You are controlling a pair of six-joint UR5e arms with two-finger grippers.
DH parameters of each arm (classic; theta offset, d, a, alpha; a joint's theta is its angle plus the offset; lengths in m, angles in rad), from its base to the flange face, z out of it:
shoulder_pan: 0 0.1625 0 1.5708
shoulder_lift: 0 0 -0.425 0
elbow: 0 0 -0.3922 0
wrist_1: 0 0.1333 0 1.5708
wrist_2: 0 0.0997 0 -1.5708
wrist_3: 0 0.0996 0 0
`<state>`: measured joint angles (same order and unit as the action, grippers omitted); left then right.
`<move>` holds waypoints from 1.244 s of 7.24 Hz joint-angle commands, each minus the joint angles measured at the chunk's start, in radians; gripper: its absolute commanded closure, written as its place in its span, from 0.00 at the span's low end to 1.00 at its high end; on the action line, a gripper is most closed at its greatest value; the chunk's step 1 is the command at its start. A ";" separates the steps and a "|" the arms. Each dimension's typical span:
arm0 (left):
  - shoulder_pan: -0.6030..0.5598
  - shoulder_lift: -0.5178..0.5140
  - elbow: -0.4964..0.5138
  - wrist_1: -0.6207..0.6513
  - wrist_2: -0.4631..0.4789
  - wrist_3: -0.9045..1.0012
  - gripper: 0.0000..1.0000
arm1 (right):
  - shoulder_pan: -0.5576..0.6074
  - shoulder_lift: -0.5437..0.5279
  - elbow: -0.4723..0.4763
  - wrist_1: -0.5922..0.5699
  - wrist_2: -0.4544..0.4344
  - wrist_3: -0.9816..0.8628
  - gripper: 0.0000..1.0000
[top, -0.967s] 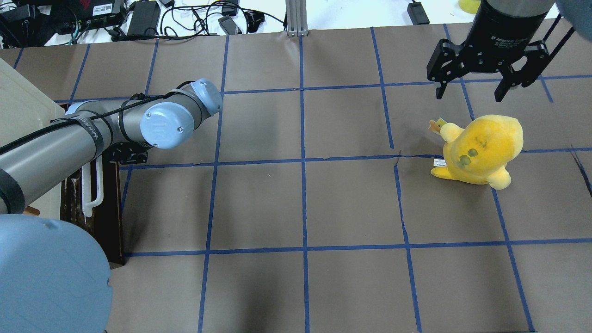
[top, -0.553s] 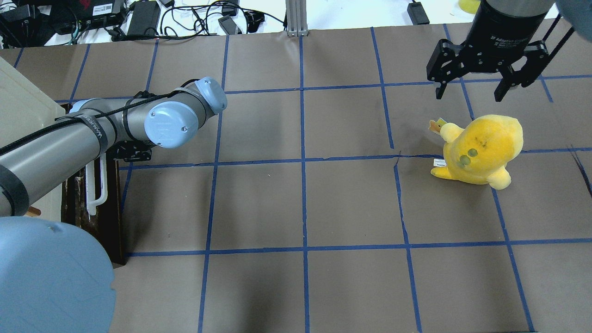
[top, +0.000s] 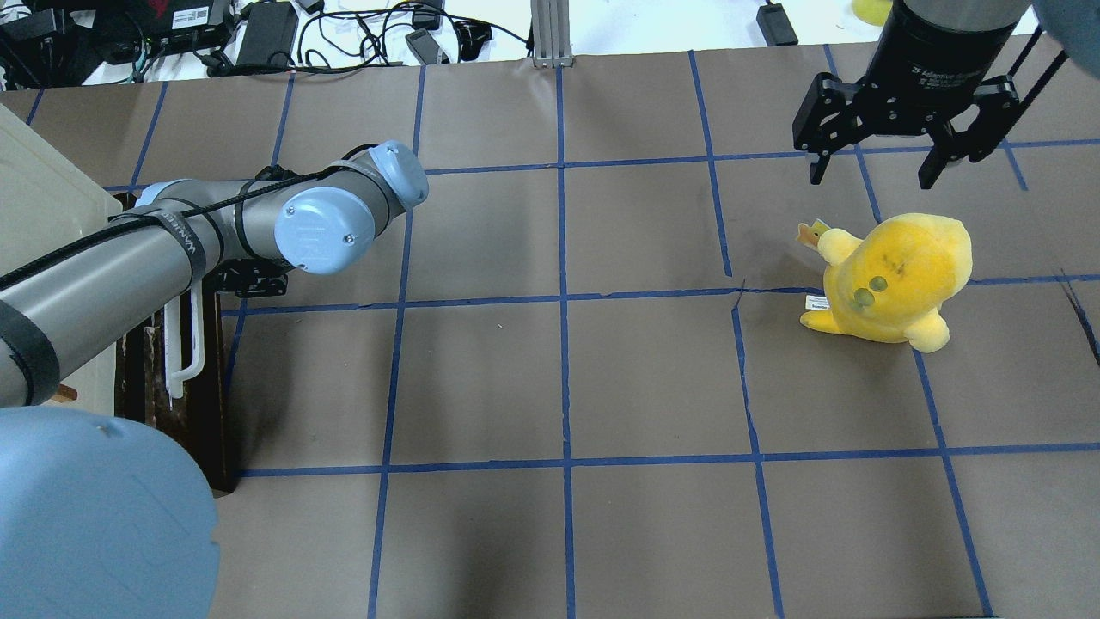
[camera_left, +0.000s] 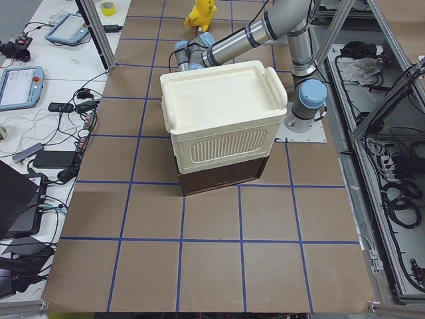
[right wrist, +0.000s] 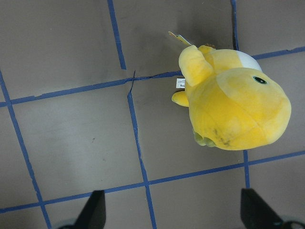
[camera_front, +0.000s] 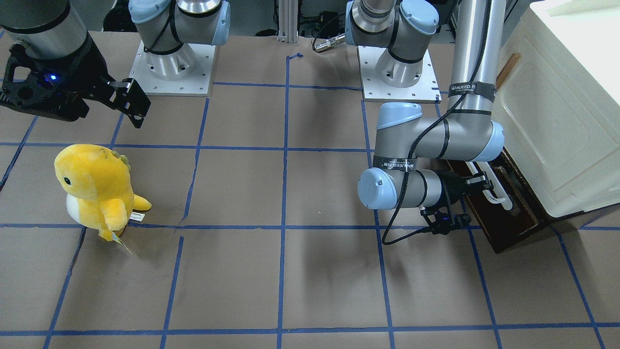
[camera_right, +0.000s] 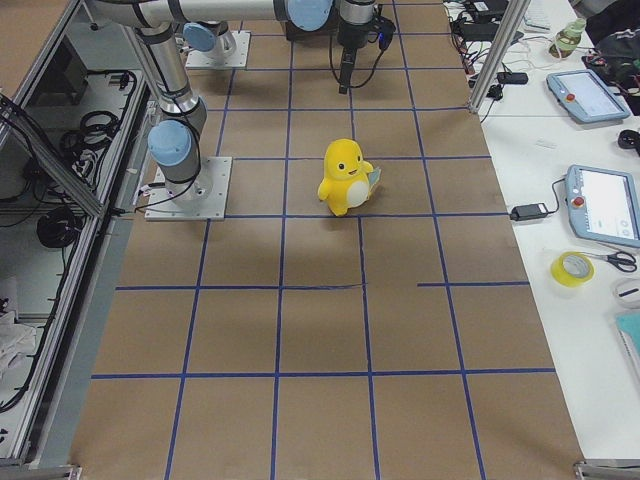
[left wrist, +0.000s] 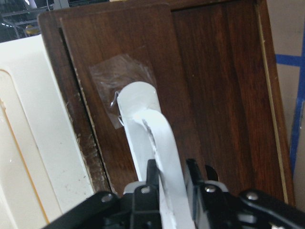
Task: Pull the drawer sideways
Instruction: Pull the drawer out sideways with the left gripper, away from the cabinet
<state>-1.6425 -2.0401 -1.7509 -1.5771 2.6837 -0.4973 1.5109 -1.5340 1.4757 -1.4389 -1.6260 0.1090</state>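
Note:
The drawer [top: 215, 404] has a dark brown wooden front and a long white bar handle [top: 191, 344]. It sits at the table's left, under the cream cabinet [top: 43, 215]. My left gripper [top: 249, 279] is shut on the middle of the handle. The left wrist view shows both jaws pressed on the white bar [left wrist: 147, 124] against the brown front [left wrist: 214, 95]. In the front view the gripper [camera_front: 477, 186] meets the handle [camera_front: 494, 194]. The drawer's inside is hidden. My right gripper [top: 876, 176] is open and empty, held above the table at the far right.
A yellow plush toy [top: 894, 275] stands just below the right gripper; it also shows in the right wrist view [right wrist: 233, 109]. The cream cabinet [camera_front: 557, 121] stands over the drawer. Cables and power bricks [top: 266, 34] lie beyond the far edge.
My left arm has moved a little to the right, and the white handle and drawer front have come with it, away from the cabinet. The right arm and plush have not moved.

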 commanded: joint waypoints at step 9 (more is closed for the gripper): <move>-0.080 0.000 0.045 0.020 -0.068 0.026 0.80 | 0.000 0.000 0.000 0.000 0.000 0.000 0.00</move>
<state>-1.7211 -2.0401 -1.7114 -1.5570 2.6187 -0.4755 1.5107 -1.5340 1.4757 -1.4389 -1.6260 0.1089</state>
